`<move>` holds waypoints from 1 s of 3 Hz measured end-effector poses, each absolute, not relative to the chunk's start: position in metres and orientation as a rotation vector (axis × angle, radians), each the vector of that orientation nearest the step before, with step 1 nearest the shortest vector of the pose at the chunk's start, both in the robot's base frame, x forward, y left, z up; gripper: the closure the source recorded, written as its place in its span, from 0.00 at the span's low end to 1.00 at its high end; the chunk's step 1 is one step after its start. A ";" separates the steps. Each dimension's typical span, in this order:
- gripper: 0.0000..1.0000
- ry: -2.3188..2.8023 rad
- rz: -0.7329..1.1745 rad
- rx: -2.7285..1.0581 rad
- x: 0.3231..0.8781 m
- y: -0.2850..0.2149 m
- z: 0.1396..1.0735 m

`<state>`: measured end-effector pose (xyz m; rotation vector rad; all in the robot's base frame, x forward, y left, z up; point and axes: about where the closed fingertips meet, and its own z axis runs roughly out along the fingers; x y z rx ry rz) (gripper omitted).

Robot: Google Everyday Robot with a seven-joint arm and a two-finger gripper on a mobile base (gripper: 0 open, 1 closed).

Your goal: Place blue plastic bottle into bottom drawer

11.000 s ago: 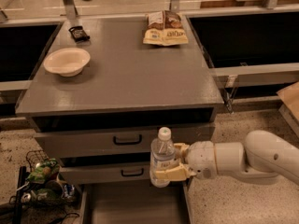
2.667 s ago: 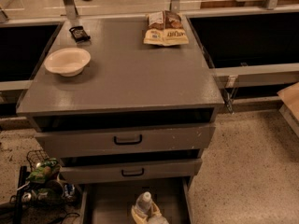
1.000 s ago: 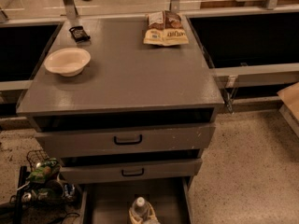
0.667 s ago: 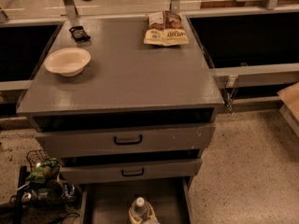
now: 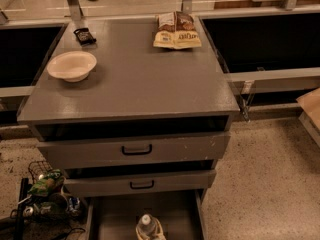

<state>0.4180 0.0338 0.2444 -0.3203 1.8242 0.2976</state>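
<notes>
Three grey drawers front the cabinet in the camera view; the upper two carry thin black bar handles. The bottom drawer [image 5: 116, 218] is pulled out, a shallow tray with a plain flat floor, its front cut off by the picture's edge. At 6 o'clock the blue plastic bottle [image 5: 146, 221] stands upright inside it, clear and white-capped, its lower part out of sight. The gripper [image 5: 150, 235] shows only as pale cream shapes hugging the bottle at the edge; I cannot tell whether it grips or not. On the matte grey cabinet top [image 5: 135, 84], a round cream bowl [image 5: 71, 65] sits at 10 o'clock and a crinkled snack bag [image 5: 177, 30] at 12. The speckled floor [image 5: 265, 184] spreads at 4 o'clock.
</notes>
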 end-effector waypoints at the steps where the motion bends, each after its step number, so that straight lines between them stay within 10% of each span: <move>1: 1.00 1.813 0.220 -0.331 0.420 0.028 0.240; 3: 1.00 1.816 0.230 -0.334 0.417 0.036 0.237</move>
